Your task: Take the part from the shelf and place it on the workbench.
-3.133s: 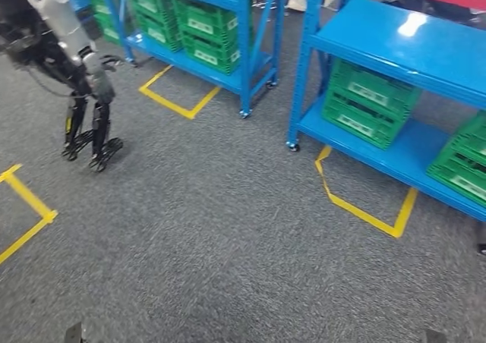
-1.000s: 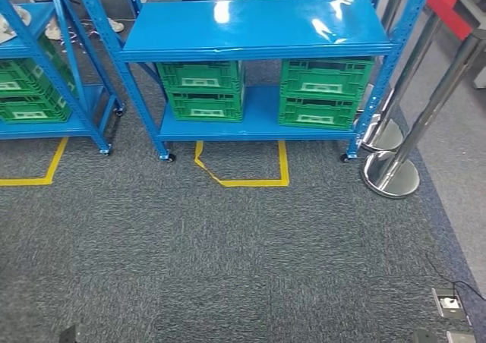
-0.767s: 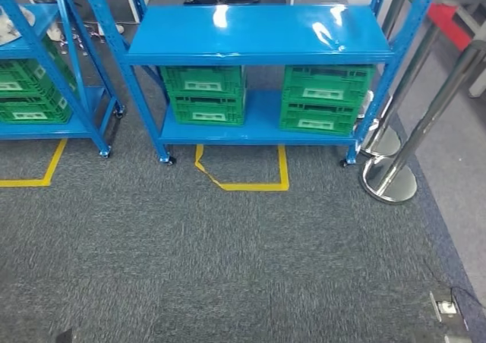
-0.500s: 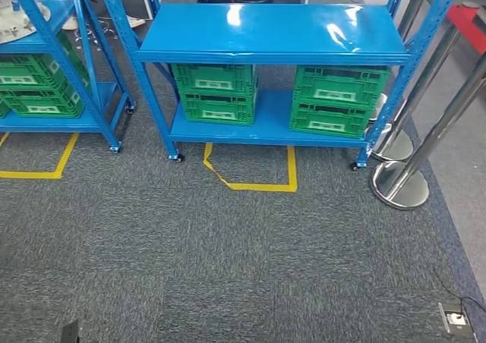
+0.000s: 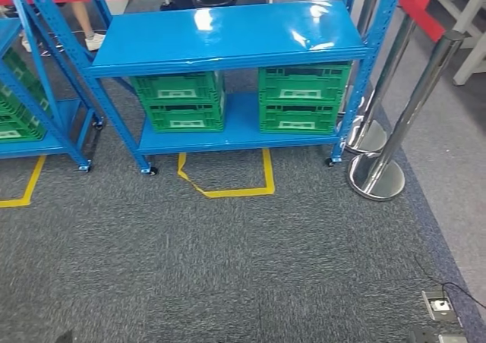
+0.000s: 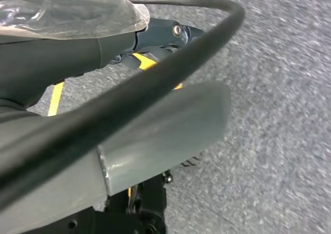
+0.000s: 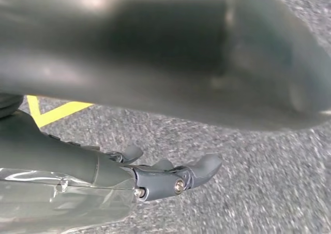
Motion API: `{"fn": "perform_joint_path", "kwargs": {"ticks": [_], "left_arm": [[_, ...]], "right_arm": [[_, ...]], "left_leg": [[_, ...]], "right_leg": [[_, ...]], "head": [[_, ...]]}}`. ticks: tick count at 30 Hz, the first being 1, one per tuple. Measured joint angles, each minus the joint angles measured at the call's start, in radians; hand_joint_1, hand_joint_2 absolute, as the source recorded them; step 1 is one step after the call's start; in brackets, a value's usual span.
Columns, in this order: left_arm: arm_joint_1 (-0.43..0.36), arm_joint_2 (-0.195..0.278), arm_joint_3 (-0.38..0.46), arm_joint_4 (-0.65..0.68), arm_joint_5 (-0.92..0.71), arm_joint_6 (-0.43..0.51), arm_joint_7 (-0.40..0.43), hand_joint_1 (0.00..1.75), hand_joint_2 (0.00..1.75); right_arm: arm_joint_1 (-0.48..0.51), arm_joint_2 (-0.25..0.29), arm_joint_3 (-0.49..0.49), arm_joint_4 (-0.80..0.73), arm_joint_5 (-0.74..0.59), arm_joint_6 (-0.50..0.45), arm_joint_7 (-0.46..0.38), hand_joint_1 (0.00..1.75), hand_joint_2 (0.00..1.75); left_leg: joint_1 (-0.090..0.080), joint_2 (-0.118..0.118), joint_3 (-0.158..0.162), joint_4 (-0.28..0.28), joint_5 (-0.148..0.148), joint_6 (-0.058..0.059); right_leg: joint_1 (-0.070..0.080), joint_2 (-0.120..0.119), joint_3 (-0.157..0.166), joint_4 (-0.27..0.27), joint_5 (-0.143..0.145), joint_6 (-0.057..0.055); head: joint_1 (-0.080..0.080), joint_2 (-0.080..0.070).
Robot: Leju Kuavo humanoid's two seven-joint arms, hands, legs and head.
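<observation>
From the head view I see the blue shelf [image 5: 229, 36], its top bare and four green crates [image 5: 181, 100] beneath; I can't spot the part. The wrist views give me the left hand [image 6: 164, 120] and right hand [image 7: 176, 177] over carpet, fingers extended, holding nothing. Since half a second ago the whole scene slid left.

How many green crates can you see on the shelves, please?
6, perhaps more beyond the frame. Two stacked at the front shelf's lower left, two stacked at its lower right, and one cut-off stack on the neighbouring shelf.
</observation>
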Motion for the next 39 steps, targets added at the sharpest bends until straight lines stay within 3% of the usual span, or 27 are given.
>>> {"fn": "perform_joint_path", "kwargs": {"ticks": [2,6,8,10,11,12,13,15,17,19,20,28,33,39], "left_arm": [[-0.002,0.006,0.0,0.0,0.0,0.0,0.0,0.0,0.0],[0.0,0.008,0.0,0.0,0.0,0.003,0.001,0.0,0.0],[-0.002,0.008,0.0,0.0,0.0,0.003,0.001,0.0,0.0],[-0.003,0.007,0.0,0.0,0.0,0.003,0.001,0.0,0.0],[-0.002,0.005,0.0,0.0,0.0,0.003,0.001,0.0,0.0],[-0.001,0.003,0.0,0.0,0.001,0.003,0.001,0.0,0.0],[0.0,0.002,0.0,0.0,0.001,0.003,0.001,0.0,0.0],[0.001,0.001,0.0,0.001,0.003,0.004,0.001,0.0,0.0],[-0.002,0.001,0.0,0.002,0.003,0.005,0.0,0.0,0.0],[-0.004,0.0,0.0,0.002,0.004,0.006,-0.001,0.0,0.0],[-0.003,0.0,0.0,0.002,0.004,0.006,-0.001,0.0,0.0],[-0.009,-0.001,0.0,0.002,0.004,0.006,-0.002,0.0,0.0],[-0.008,-0.001,0.0,0.002,0.006,0.008,-0.002,0.0,0.0],[-0.008,-0.001,0.0,0.002,0.007,0.009,-0.003,0.0,0.0]], "right_arm": [[0.0,0.004,0.0,0.0,0.0,-0.001,0.0,0.0,0.0],[0.0,0.006,0.001,0.0,-0.001,-0.001,-0.002,0.0,0.0],[-0.002,0.006,0.001,0.0,-0.001,-0.001,-0.002,0.0,0.0],[-0.003,0.005,0.001,0.0,-0.002,0.0,-0.003,0.0,0.0],[-0.001,0.005,0.002,0.0,-0.002,0.002,-0.003,0.0,0.0],[0.001,0.005,0.002,0.0,-0.002,0.004,-0.003,0.0,0.0],[0.002,0.005,0.002,0.0,-0.003,0.005,-0.003,0.0,0.0],[0.005,0.005,0.002,0.001,-0.004,0.007,-0.003,0.0,0.0],[0.003,0.005,0.002,0.003,-0.004,0.01,-0.004,0.0,0.0],[0.002,0.005,0.002,0.004,-0.004,0.011,-0.005,0.0,0.0],[0.003,0.005,0.002,0.004,-0.004,0.011,-0.005,0.0,0.0],[-0.002,0.005,0.002,0.004,-0.004,0.016,-0.01,0.0,0.0],[-0.002,0.005,0.002,0.004,-0.004,0.018,-0.016,0.0,0.0],[-0.002,0.005,0.003,0.004,0.001,0.018,-0.022,0.0,0.0]], "left_leg": [[-0.014,-0.008,0.029,-0.08,0.022,0.02],[-0.007,-0.008,0.091,-0.136,0.019,0.036],[-0.003,-0.004,0.121,-0.147,0.014,0.039],[-0.001,-0.003,0.139,-0.148,-0.001,0.039],[0.001,-0.004,0.15,-0.147,-0.01,0.036],[0.004,-0.004,0.162,-0.147,-0.019,0.032],[0.007,-0.004,0.176,-0.145,-0.028,0.027],[0.013,-0.004,0.201,-0.142,-0.047,0.015],[0.014,-0.003,0.208,-0.138,-0.06,0.002],[0.012,-0.003,0.206,-0.134,-0.067,-0.006],[0.012,-0.003,0.206,-0.133,-0.068,-0.007],[0.019,-0.003,0.212,-0.147,-0.071,-0.009],[0.02,-0.003,0.212,-0.149,-0.068,-0.019],[0.019,-0.003,0.212,-0.149,-0.066,-0.021]], "right_leg": [[0.002,0.006,0.011,-0.01,-0.009,0.006],[0.004,-0.001,0.049,-0.002,-0.008,0.024],[0.002,-0.012,0.008,0.083,-0.05,0.035],[-0.003,-0.017,-0.075,0.212,-0.106,0.048],[-0.007,-0.019,-0.107,0.245,-0.12,0.054],[-0.011,-0.02,-0.124,0.241,-0.112,0.06],[-0.016,-0.022,-0.123,0.201,-0.078,0.064],[-0.021,-0.026,-0.105,0.079,0.022,0.07],[-0.018,-0.03,-0.094,0.01,0.07,0.056],[-0.013,-0.031,-0.089,0.003,0.073,0.037],[-0.012,-0.03,-0.086,0.003,0.079,0.033],[-0.004,-0.024,-0.085,0.003,0.07,0.021],[-0.003,-0.025,-0.085,0.003,0.072,0.016],[-0.005,-0.025,-0.084,0.003,0.076,0.015]], "head": [[-0.003,0.0],[-0.002,0.0],[0.005,0.0],[0.013,0.0],[0.017,0.0],[0.02,0.0],[0.023,0.0],[0.034,0.0],[0.043,0.0],[0.041,0.0],[0.037,0.0],[0.017,0.0],[0.015,0.0],[0.018,0.0]]}}
